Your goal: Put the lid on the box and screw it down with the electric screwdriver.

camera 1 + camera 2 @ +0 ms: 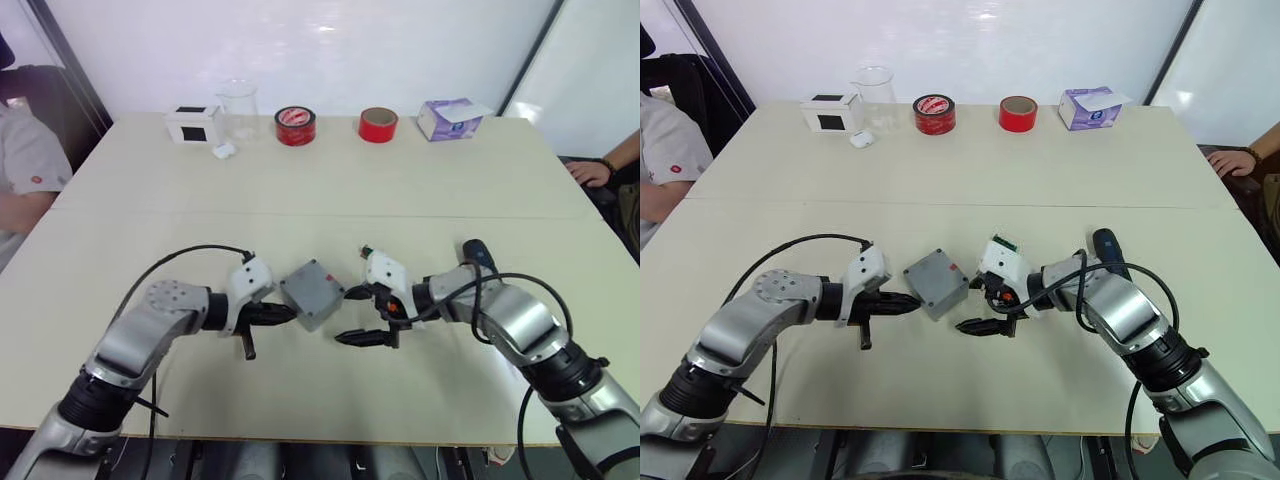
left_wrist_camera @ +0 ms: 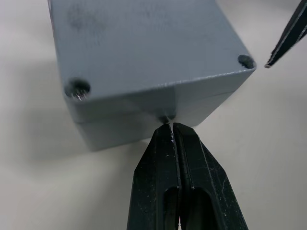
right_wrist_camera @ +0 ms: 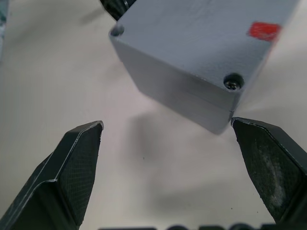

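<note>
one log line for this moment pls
lid: on box | left hand: shut, tips at box corner | right hand: open beside box | screwdriver: on table

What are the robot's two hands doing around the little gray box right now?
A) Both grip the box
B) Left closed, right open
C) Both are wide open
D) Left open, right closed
B: the left hand has its fingers pressed together at the box edge, while the right hand is spread open beside it.
</note>
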Robot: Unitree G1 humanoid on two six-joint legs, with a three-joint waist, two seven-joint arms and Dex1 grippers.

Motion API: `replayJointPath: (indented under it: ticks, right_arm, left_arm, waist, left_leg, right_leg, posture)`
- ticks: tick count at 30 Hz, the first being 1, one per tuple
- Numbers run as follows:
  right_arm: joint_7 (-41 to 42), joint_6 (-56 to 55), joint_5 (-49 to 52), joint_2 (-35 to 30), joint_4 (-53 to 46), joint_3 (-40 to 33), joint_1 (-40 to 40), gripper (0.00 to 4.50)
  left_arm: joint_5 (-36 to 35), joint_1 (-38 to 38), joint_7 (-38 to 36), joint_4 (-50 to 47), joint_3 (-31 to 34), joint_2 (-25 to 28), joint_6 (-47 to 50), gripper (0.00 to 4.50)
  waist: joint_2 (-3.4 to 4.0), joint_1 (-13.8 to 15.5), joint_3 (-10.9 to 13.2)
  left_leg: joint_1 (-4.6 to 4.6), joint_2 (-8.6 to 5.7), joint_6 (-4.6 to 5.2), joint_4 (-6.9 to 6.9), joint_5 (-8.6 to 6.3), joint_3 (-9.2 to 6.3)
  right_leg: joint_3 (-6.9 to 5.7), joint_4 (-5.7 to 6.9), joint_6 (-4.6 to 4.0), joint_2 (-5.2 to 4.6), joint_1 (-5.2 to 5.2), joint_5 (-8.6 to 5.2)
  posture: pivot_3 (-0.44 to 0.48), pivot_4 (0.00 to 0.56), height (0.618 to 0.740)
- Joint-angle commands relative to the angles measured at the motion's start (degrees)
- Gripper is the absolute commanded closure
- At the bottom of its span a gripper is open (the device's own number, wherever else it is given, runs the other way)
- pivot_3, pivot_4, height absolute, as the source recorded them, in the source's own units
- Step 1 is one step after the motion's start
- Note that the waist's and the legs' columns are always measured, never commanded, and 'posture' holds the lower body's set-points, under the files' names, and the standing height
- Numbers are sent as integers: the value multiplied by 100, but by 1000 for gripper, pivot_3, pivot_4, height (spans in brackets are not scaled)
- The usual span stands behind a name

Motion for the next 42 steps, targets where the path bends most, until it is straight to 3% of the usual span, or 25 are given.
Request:
replayJointPath:
  ticks: [1, 19, 24, 28, 33, 36, 40, 42]
  right_arm:
    - [156, -10, 82, 102, -302, -44, 34, 89]
    - [-176, 402, 44, 162, -874, -354, 372, 89]
    - [-212, 888, 749, -256, -1011, -1852, 433, 89]
    - [-810, 651, 881, 336, -51, -2695, 192, 89]
    - [-1112, -541, -31, 780, 1171, -2219, -26, 89]
    - [-1152, -1296, -617, 931, 1909, -1812, -168, 644]
    - [-1074, -1801, -887, 1086, 2496, -1678, -374, 2046]
    - [-1026, -1910, -932, 1142, 2623, -1668, -442, 2046]
  left_arm:
    - [74, -240, 112, 25, 56, -69, -218, 4500]
    - [161, -412, -151, 407, 46, 46, -476, 4500]
    - [-439, -343, -603, 162, 671, 591, -13, 4500]
    - [-1217, -782, -710, 290, 1231, 573, 507, 4500]
    - [-1622, -1059, -610, 108, 1284, 425, 831, 4500]
    - [-1713, -1051, -522, -18, 1238, 397, 905, 4500]
    - [-1768, -979, -428, -125, 1230, 411, 949, 4500]
    - [-1789, -947, -393, -174, 1247, 437, 976, 4500]
  waist:
    - [0, 6, 0]
    - [0, 2, 0]
    - [-2, 2, 2]
    - [-5, -1, 2]
    - [-6, -14, 4]
    - [-5, -32, 5]
    - [-4, -41, 5]
    - [-4, -37, 5]
  left_leg:
    - [0, 0, 0, 0, 0, 0]
    - [2, -1, 0, 0, 0, 1]
    - [-1, 1, 0, -1, 0, 1]
    - [12, 4, 0, -2, 0, 0]
    - [50, 1, 0, -10, 0, 8]
    - [49, 0, 0, -12, 0, 11]
    - [51, 1, 0, -12, 0, 12]
    - [51, 1, 0, -12, 0, 12]
  right_leg:
    - [0, 0, 0, 0, 0, 0]
    - [0, 0, 0, -1, 2, 0]
    - [0, -1, -1, -3, 0, 0]
    - [-1, -2, -1, 2, 11, 0]
    - [5, -3, -1, 2, 42, -2]
    - [9, -4, -3, 2, 39, -4]
    - [11, -2, -3, 2, 38, -4]
    - [11, -1, -3, 3, 38, -4]
  posture:
    - [0, 150, 740]
    - [0, 150, 740]
    - [0, 150, 740]
    - [0, 150, 740]
    - [0, 150, 740]
    - [0, 150, 740]
    - [0, 150, 740]
    - [0, 150, 740]
